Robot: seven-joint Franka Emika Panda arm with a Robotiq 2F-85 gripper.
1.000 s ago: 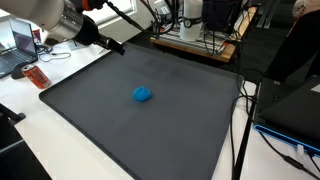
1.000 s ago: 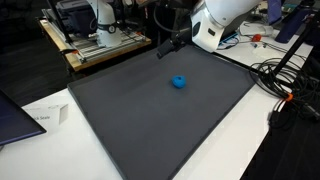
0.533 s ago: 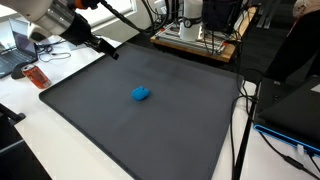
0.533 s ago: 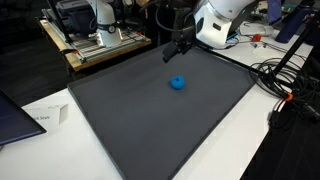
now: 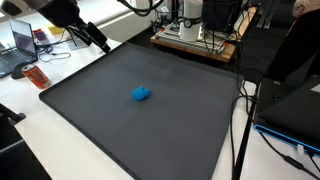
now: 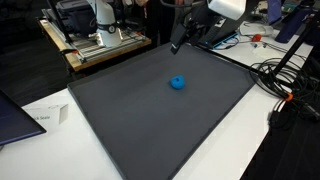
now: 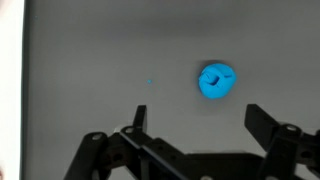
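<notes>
A small blue lump lies alone on the dark grey mat; it also shows in the other exterior view and in the wrist view. My gripper hangs well above the mat's edge, far from the lump, and it shows in the other exterior view too. In the wrist view its two black fingers stand wide apart with nothing between them. The gripper is open and empty.
The mat lies on a white table. A laptop and a small red item sit beside the mat. A wooden bench with equipment stands behind. Cables run along one side. A paper lies near a corner.
The gripper has risen and drawn back away from the mat's surface toward its edge. The blue lump has not moved.
</notes>
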